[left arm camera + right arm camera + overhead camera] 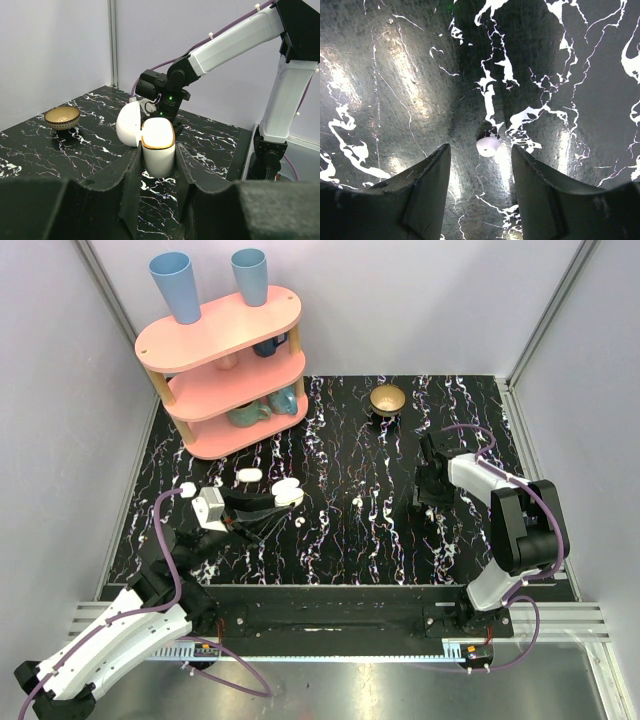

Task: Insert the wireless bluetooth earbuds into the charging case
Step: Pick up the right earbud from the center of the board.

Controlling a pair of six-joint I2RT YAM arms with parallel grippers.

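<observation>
I see a white case (159,150), its rim glowing orange. The table (350,540) is black with white veins. At upper centre, the bowl (388,398) is gold.

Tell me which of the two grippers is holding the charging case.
The left gripper: its jaws are shut on the open charging case, held upright. The right gripper has its jaws open over an earbud lying on the table.

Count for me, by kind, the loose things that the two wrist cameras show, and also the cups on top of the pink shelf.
Blue cups on top of the pink shelf: 2
Gold bowl: 1
Charging case, lid open, held in the left gripper: 1
Earbud, on the table at the open right gripper: 1
Total: 5
</observation>
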